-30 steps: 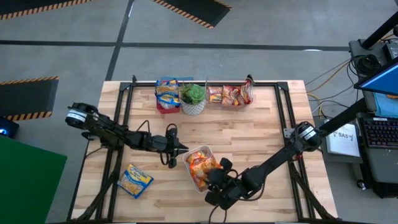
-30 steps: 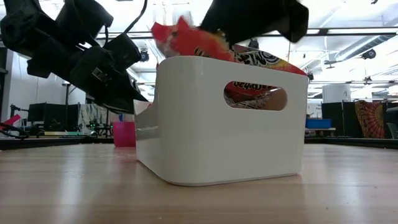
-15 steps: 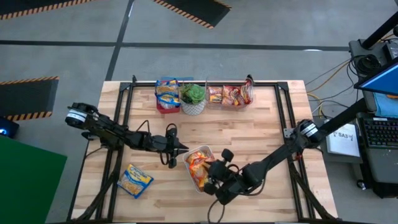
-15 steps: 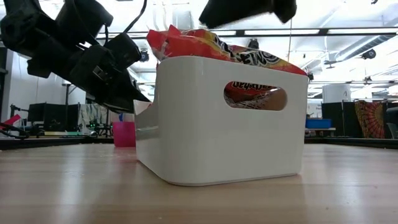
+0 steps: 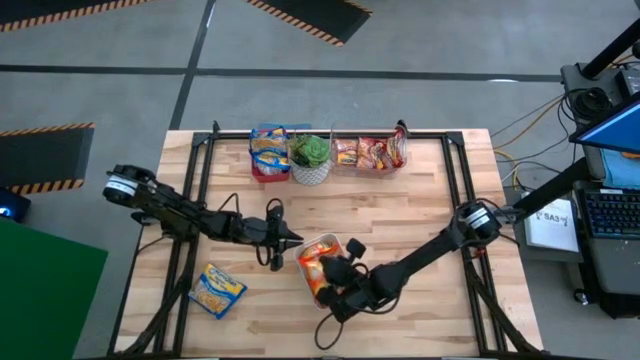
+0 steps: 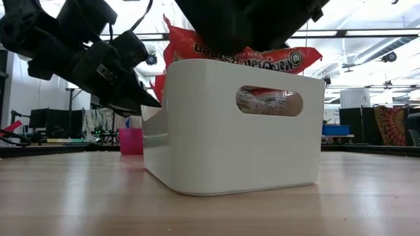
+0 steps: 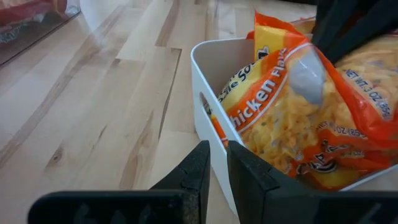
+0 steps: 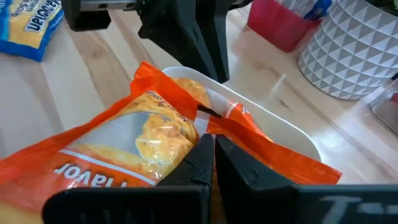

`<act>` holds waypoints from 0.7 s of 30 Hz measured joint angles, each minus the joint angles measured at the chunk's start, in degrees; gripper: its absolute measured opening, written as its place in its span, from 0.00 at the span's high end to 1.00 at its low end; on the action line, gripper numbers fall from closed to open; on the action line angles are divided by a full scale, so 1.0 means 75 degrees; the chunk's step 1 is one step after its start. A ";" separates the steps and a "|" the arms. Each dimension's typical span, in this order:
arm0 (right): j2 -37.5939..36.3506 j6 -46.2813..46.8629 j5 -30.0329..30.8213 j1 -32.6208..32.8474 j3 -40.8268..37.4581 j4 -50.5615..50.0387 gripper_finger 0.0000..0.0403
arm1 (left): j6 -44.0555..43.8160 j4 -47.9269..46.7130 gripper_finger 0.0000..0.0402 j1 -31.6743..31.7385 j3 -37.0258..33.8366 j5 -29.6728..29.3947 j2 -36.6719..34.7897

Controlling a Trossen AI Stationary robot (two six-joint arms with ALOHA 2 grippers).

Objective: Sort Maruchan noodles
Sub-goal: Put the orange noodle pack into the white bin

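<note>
Over white bin [image 5: 306, 280], right gripper [image 5: 335, 283] fingers apparently pinch orange noodle packet [image 8: 134, 140]; left gripper [image 5: 291, 238] fingers narrow, beside bin.

Orange Maruchan noodle packets [image 5: 318, 262] heaped in the white bin [image 6: 197, 124], one blue-edged packet [image 5: 217, 289] lying apart.

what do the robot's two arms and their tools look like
Both arms are dark, near-black, jointed links with black cables looped alongside. Each base joint carries a pale silver-grey round cap. The left tool and right tool each end in two flat, tapered black fingers. No markings are readable.
</note>
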 joint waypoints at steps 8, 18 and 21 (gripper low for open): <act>-0.0880 -0.0383 -0.0231 0.0000 -0.0078 -0.0213 0.98 | 0.0021 -0.0046 0.91 -0.0011 0.0000 0.0000 -0.0040; -0.1073 -0.0338 -0.0021 0.0151 -0.0062 -0.0091 0.98 | -0.0003 -0.0146 0.91 -0.0011 0.0000 0.0000 -0.0040; -0.0752 -0.0128 0.0034 0.0163 -0.0068 -0.0104 0.98 | -0.0006 -0.0155 0.91 -0.0011 0.0000 0.0000 -0.0043</act>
